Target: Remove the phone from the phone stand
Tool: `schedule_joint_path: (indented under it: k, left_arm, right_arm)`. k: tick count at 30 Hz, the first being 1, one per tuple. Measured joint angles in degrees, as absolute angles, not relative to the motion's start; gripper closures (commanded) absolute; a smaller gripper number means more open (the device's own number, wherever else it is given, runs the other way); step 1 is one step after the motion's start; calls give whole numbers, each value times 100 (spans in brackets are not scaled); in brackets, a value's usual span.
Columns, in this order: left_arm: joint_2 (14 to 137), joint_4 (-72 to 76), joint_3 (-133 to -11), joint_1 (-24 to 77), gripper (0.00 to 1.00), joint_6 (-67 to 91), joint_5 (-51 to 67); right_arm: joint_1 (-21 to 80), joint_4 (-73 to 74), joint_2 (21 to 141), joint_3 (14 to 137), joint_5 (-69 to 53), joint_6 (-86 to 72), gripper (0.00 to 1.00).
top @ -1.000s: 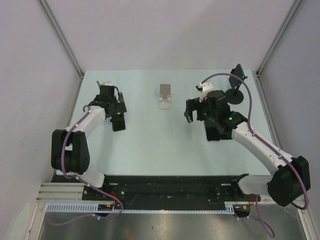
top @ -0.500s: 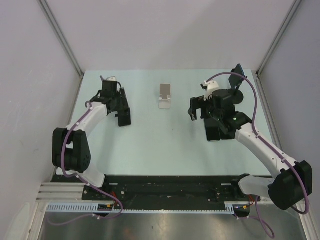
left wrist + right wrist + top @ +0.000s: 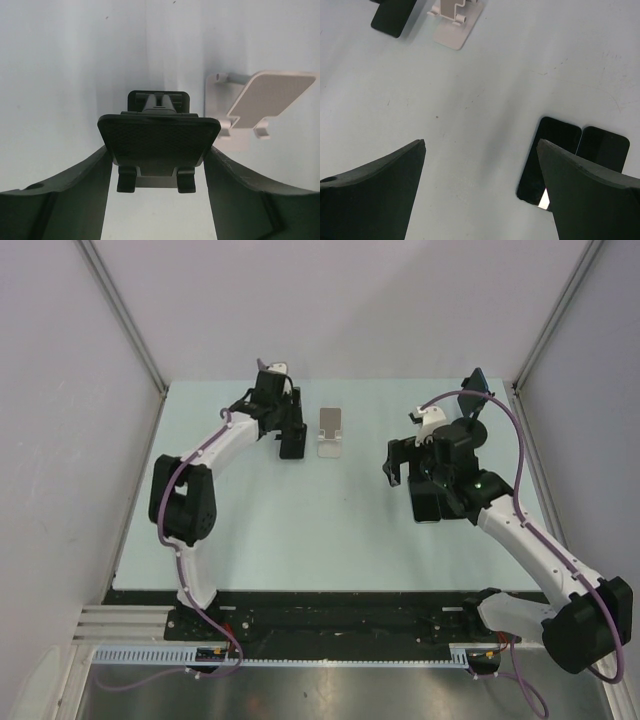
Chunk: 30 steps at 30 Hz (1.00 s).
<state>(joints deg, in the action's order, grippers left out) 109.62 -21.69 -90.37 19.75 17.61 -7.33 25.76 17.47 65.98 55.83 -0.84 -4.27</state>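
A dark phone leans on a black round-base stand at the back right, seen only in the top view. My left gripper reaches to the back centre. Its fingers press the sides of a small black phone stand, which carries no phone. An empty white phone stand is just to its right, and it also shows in the left wrist view. My right gripper is open and empty above the table, left of two dark phones that lie flat.
The two flat phones lie under the right forearm. The white stand and the black stand sit at the top of the right wrist view. Grey walls close in the table on the left, back and right.
My left arm has swung from the left side to the back centre, taking the black stand with it to beside the white stand. My right gripper has shifted slightly right.
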Motion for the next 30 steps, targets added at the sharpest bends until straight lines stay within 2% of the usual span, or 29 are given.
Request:
schedule_joint_path:
  k: [9,22,26,30]
  left_arm:
    - [11703,-2196,-9946,2171,68,1435,-727]
    - [12261,-2108,-10151,2246,65,1304,-670]
    - [12269,-2099,-10160,2248,53,1306,-672]
    - [12269,-2097,-10160,2248,53,1315,-674]
  right_arm:
    - [2519,1938,6340,5548,49,-421,0]
    - [2379,1964,6311,5546,108,-423,0]
    - [2355,1957,6326,5546,104,-425,0]
    - [2283,1927,6370,5540,86,-427,0]
